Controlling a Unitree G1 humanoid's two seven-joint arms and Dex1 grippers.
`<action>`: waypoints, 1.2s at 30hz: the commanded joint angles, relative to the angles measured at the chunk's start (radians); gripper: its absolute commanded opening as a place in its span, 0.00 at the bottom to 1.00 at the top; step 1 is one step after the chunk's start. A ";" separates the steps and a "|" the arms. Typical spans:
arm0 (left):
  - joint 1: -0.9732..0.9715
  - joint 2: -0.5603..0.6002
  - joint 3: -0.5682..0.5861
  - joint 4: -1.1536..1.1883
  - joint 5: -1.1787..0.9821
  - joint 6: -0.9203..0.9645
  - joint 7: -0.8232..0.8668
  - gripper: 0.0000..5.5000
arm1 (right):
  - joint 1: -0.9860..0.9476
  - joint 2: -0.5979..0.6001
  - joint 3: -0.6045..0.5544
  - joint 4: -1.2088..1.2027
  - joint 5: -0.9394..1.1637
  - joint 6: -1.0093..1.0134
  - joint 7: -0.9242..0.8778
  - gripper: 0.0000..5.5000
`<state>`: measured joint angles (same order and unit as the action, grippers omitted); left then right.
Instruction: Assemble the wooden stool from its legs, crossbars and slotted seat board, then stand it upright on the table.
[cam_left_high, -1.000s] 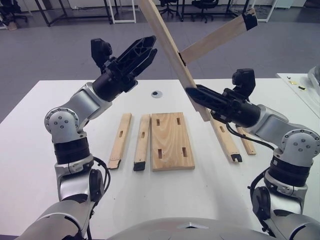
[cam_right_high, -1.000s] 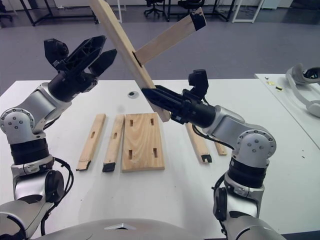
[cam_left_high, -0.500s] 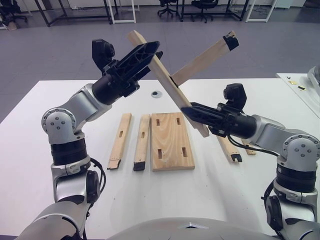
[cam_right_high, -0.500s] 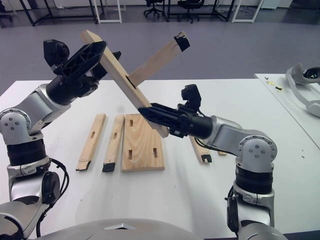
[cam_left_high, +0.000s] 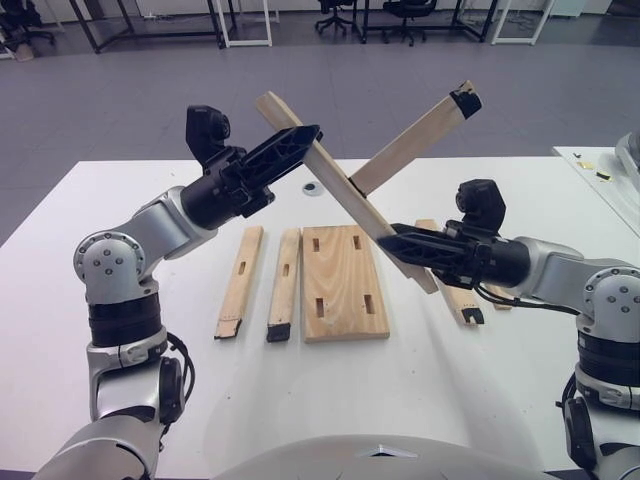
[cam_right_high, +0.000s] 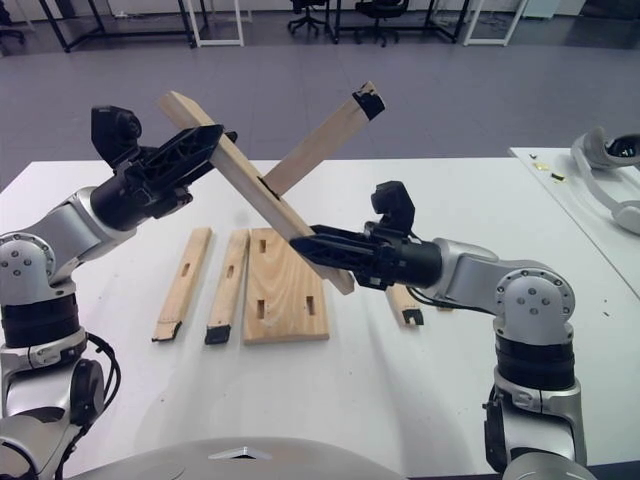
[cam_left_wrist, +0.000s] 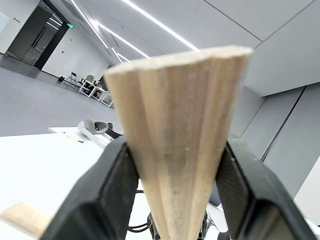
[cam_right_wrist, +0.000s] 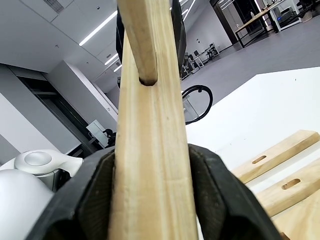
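Stool leg (cam_left_high: 345, 190), a long pale wood strip, is held in the air over the white worktop (cam_left_high: 450, 390). It's tilted: top end toward the robot's left, low end toward its right, just past the seat board's right edge in the eye views. A crossbar (cam_left_high: 415, 135) w/ a black end cap sits in the slot near the strip's mid-length & sticks up to the right, making a T shape.

Left hand (cam_left_high: 303, 136) is clenched on the strip near its upper end; the left wrist view shows both fingers (cam_left_wrist: 110, 195) pressed against its sides. Right hand (cam_left_high: 392, 238) is clenched on the lower part, below the slot, w/ fingers (cam_right_wrist: 215, 195) hugging both sides.

Slotted seat board (cam_left_high: 345, 285) lies flat at worktop ctr. Just left of it, 2 slotted strips lie side by side, not touching: inner leg (cam_left_high: 284, 283) & outer leg (cam_left_high: 241, 278). Right of the board, partly hidden under the right arm, lie a fourth leg (cam_left_high: 455, 295) w/ a black tip & a shorter piece (cam_left_high: 497, 297).
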<state>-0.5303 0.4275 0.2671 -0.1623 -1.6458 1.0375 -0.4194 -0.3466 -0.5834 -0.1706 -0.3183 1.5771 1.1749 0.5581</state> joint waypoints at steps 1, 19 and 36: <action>0.010 0.014 -0.022 -0.034 -0.019 0.010 -0.017 0.38 | 0.004 -0.018 0.014 0.021 0.009 -0.002 -0.050 0.39; 0.127 0.225 -0.044 -0.021 0.426 -0.104 -0.293 0.37 | 0.102 0.013 -0.085 0.255 -0.281 -0.153 -0.134 0.58; 0.283 0.304 -0.136 -0.051 0.894 -0.606 -0.804 0.37 | 0.155 0.059 -0.139 0.233 -0.374 -0.169 -0.121 0.58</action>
<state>-0.2458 0.7127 0.1281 -0.2138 -0.7704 0.4480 -1.2010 -0.1923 -0.5304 -0.2992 -0.0662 1.2129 1.0006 0.4356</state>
